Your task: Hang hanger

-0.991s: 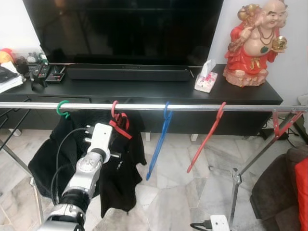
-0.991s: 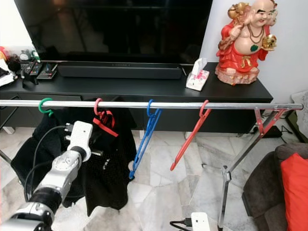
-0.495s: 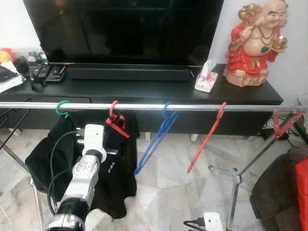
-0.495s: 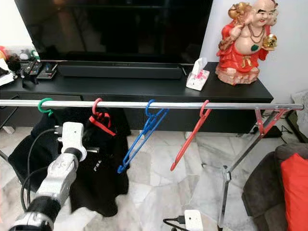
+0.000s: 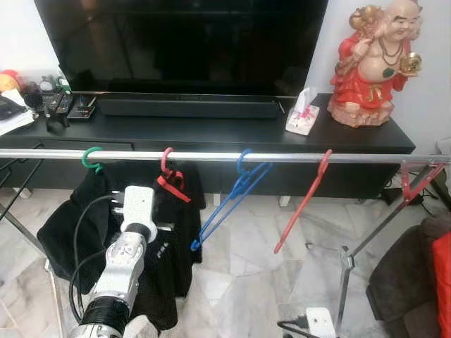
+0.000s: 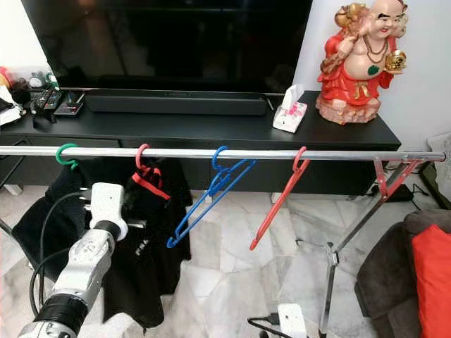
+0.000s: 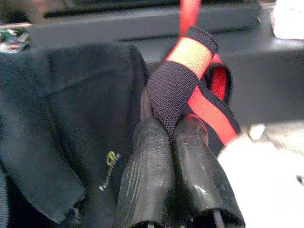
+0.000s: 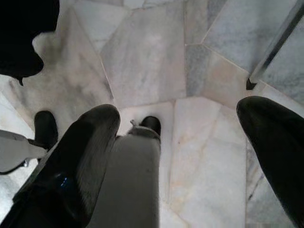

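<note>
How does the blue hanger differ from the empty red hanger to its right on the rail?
The blue hanger swings out to the robot's left, lying shallow; the red hanger hangs steeper, closer to vertical. The blue hanger shows two thin arms spread apart; the red hanger looks like one bar, seen edge-on. Both are empty and hooked on the silver rail.

Silver rail (image 6: 338, 154) spans view in front of black TV console (image 6: 211, 129). On rail, robot's left to right: green hook (image 6: 66, 155) with black garment (image 6: 42, 211); red hanger (image 6: 146, 174) carrying black garment; blue hanger (image 6: 211, 193) empty, tilted; red hanger (image 6: 278, 201) empty, tilted. Left arm (image 6: 81, 264) raised toward garment below first red hanger; fingers hidden. On console: television (image 6: 165, 42), soundbar (image 6: 176, 104), tissue box (image 6: 290, 113), red statue (image 6: 358, 60). Marble floor (image 6: 232, 282) beneath
</note>
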Available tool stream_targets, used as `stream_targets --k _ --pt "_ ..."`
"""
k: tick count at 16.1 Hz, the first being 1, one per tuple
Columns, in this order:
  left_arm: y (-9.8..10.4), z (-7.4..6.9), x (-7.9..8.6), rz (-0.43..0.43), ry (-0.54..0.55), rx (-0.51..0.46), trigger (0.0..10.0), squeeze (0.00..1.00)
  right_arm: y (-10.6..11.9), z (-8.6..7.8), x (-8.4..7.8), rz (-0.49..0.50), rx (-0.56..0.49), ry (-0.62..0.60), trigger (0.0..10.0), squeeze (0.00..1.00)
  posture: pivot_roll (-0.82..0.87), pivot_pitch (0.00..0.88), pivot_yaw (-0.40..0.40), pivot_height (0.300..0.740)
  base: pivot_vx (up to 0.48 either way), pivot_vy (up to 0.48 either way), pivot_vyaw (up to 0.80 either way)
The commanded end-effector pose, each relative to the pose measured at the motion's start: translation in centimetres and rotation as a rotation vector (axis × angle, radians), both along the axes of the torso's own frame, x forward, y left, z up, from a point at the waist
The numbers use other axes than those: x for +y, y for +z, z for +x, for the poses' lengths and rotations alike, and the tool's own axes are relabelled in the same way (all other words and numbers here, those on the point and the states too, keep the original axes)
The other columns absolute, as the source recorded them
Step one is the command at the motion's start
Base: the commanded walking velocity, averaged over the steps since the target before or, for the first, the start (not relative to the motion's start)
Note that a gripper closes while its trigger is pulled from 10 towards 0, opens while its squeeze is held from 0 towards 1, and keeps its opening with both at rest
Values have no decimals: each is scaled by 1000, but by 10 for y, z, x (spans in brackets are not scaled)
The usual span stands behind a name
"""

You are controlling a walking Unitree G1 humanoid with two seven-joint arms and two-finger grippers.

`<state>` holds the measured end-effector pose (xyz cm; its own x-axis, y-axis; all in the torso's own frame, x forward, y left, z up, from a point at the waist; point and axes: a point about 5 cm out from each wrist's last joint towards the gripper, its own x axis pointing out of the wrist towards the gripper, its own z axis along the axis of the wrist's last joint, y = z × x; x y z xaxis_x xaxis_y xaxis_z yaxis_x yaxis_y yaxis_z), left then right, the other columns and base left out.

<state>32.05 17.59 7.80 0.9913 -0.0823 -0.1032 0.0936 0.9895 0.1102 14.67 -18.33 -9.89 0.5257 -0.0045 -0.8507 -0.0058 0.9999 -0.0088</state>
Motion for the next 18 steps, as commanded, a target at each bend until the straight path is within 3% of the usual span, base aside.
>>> stream_targets --k 1,2,3,12,15,18 --pt "-6 -3 0 47 -27 47 10000 0 -2 -5 -2 4 13 -10 10000 0 -17 0 -24 740 0 0 0" --pt "-7 -2 0 21 -25 58 10000 0 -2 -7 -1 4 17 -10 10000 0 -17 0 -24 740 0 0 0" --pt "-6 -1 1 19 -19 54 10000 1000 -3 -9 -1 5 19 -11 10000 0 -17 0 -24 740 0 0 0" --pt "7 16 -4 -62 -33 45 10000 1000 -5 -9 21 22 19 4 10000 0 -28 0 -23 740 0 0 0" --pt "8 19 -5 -93 -45 43 10000 1000 -3 -1 22 21 9 5 10000 0 -32 0 -23 740 0 0 0" --pt "3 20 -6 -70 -57 76 10000 1000 -1 3 19 17 3 5 10000 0 -33 0 -25 740 0 0 0"
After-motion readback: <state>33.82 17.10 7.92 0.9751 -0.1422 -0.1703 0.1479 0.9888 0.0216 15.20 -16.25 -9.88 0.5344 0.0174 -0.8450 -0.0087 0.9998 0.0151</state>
